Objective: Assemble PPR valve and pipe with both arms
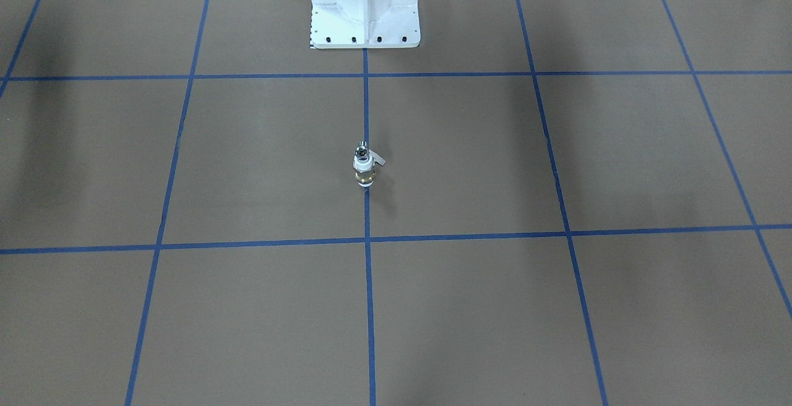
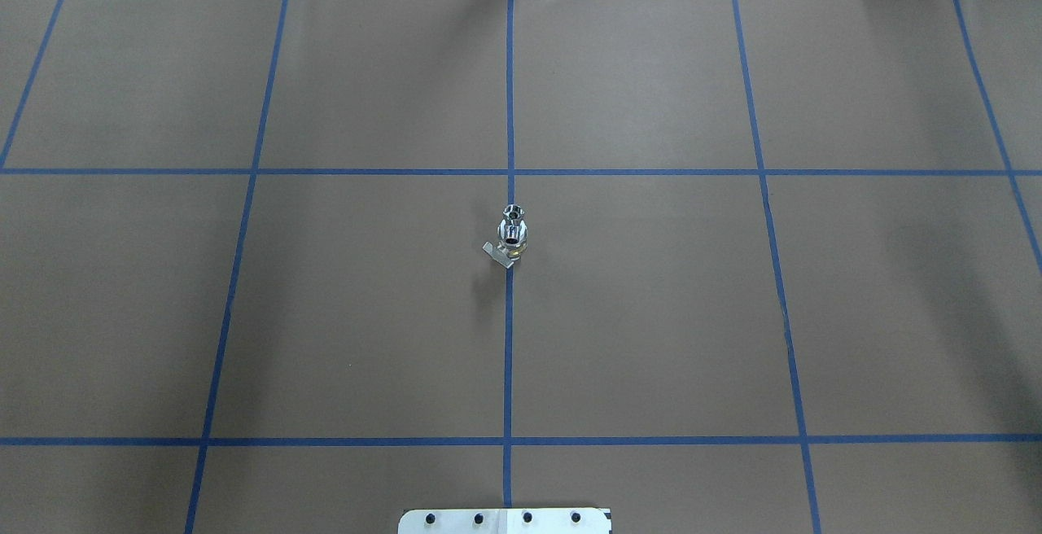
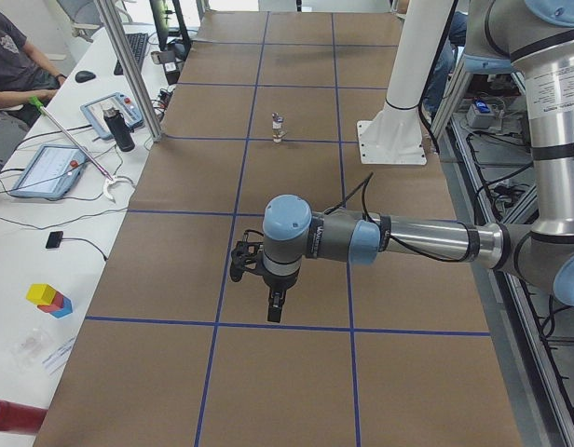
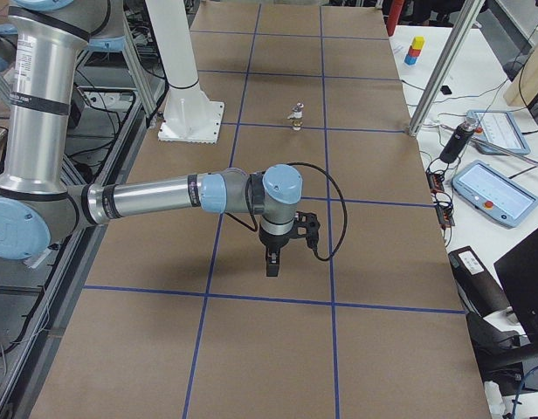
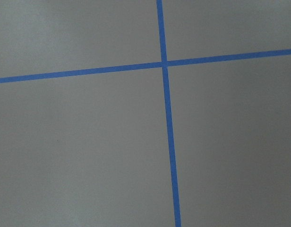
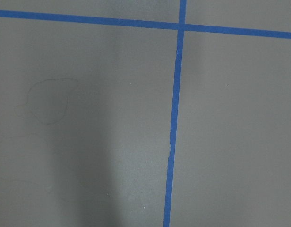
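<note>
You are looking at the valve [image 1: 364,176] standing upright on the table [image 1: 247,307], right on its centre blue line [image 1: 367,103], with the pipe [image 1: 361,146] sitting on its top end. The left gripper [image 3: 276,307] and right gripper [image 4: 272,262] are hanging well apart from it, pointing down. You cannot tell whether either's jaws are apart or together.

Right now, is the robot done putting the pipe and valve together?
Looks nearly finished. Done: the pipe sits atop the PPR valve, standing upright together on the centre blue line. In hand: nothing; the left gripper and right gripper hang over bare table, far from it, and neither wrist view shows any part. Left: probably nothing, though how tight the joint is can't be seen.
</note>
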Tool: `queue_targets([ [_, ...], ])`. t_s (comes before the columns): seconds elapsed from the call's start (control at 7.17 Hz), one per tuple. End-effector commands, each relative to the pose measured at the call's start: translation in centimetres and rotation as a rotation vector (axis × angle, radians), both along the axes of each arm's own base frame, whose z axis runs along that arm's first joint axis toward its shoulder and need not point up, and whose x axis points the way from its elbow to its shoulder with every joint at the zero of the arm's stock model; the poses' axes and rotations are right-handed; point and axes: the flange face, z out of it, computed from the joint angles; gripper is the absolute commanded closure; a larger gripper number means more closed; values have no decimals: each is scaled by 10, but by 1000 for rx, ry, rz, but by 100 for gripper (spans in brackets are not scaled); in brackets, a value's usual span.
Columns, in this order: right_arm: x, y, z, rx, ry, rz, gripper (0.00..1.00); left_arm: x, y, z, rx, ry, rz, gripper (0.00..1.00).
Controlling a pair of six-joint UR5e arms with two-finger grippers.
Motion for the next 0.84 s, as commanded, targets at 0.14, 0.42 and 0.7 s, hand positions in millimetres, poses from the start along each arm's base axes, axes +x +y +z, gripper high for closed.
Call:
queue_targets([
  [0.14,0,1,1,-4,-3,0,0,4,3,2,-44,52,3,0],
  [0.42,0,1,1,-4,-3,0,0,4,5,5,-71,51,3,0],
  [0.7,0,1,1,-5,-3,0,0,4,4,4,-66,49,6,0],
])
